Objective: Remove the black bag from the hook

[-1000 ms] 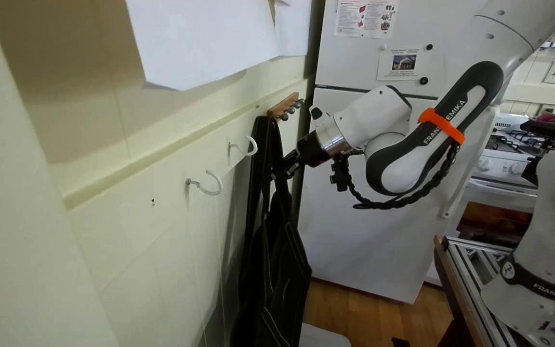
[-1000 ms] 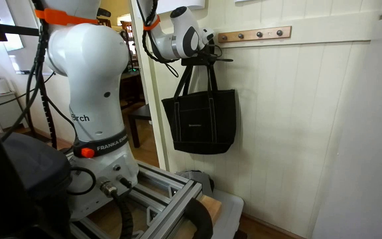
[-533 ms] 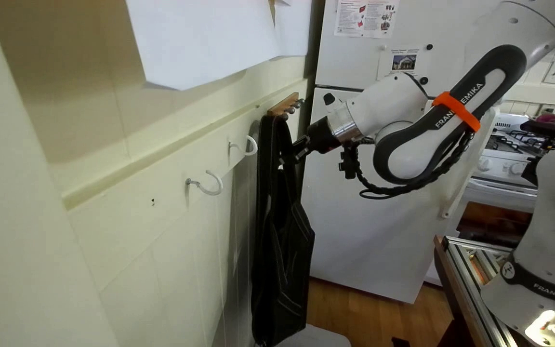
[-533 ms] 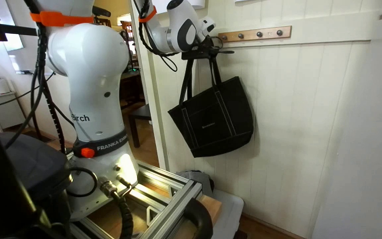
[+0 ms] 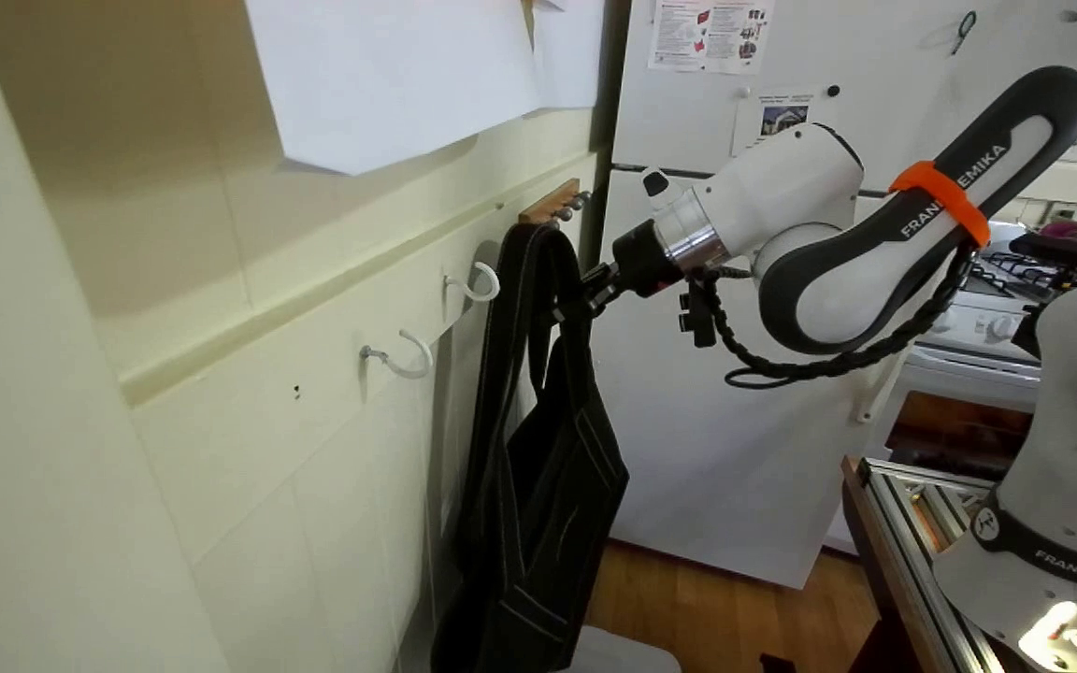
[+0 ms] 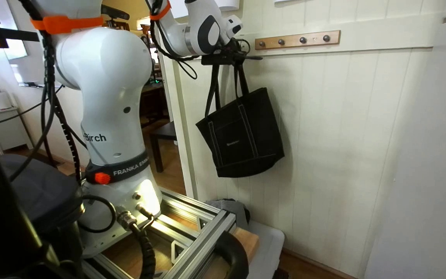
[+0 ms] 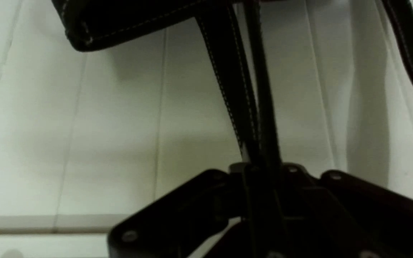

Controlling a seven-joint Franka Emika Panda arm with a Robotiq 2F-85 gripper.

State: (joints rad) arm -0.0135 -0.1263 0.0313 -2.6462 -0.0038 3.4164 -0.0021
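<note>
You're pinching the straps (image 7: 231,71) in the gripper (image 7: 262,171); the black bag (image 6: 242,133) is hanging tilted below, near the wooden hook (image 6: 292,40). Whether it's unhooked isn't showing clearly, so be lifting before pulling outward.

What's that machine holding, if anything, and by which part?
The bag, by its straps: the tool is closed on part of them, above the bag's body.

black bag (image 7: 138,27) cropped by wrist view's top edge, its lettering (image 6: 233,143) illegibly small in the second exterior view
</note>
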